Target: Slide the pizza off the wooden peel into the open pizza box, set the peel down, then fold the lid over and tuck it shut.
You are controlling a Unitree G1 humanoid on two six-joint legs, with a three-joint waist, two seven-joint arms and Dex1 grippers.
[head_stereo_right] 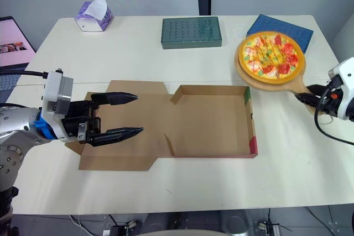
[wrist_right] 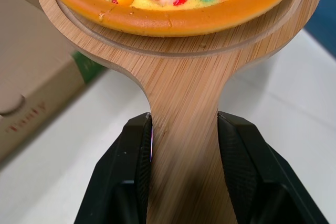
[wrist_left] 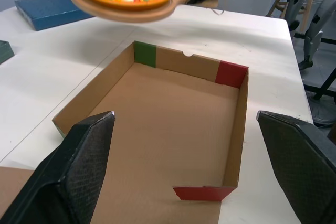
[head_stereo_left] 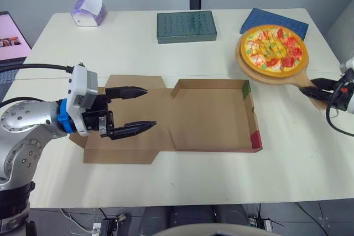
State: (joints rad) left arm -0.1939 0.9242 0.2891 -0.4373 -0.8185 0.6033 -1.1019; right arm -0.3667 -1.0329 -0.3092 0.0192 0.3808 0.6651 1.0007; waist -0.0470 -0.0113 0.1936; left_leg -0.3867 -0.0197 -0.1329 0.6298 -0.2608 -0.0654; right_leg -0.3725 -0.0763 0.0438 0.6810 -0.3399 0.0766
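1. Your right gripper (wrist_right: pixel 184 127) is clamped on the handle of the wooden peel (head_stereo_left: pixel 272 77), with one finger against each edge of the handle.
2. The pizza (head_stereo_left: pixel 275 48) sits centred on the peel's round blade, inside its rim.
3. The left wrist view shows the peel held up off the bench (head_stereo_left: pixel 138 53). It's near the far right corner of the pizza box (head_stereo_left: pixel 210 117), outside the wall. Its far edge overlaps a blue flat item (head_stereo_left: pixel 276 20) in the head views.
4. The pizza box lies open on the bench. The tray floor is bare cardboard, with green and red patches on the right wall.
5. The lid (head_stereo_left: pixel 127 150) is folded out flat to the left of the tray.
6. Your left gripper (head_stereo_left: pixel 150 107) is open, fingers spread wide and gripping nothing. It hangs over the lid, tips pointing toward the tray.
7. On the far side of the bench there's a dark green box (head_stereo_left: pixel 186 26) mid-bench and a tissue box (head_stereo_left: pixel 88 12) at the far left.
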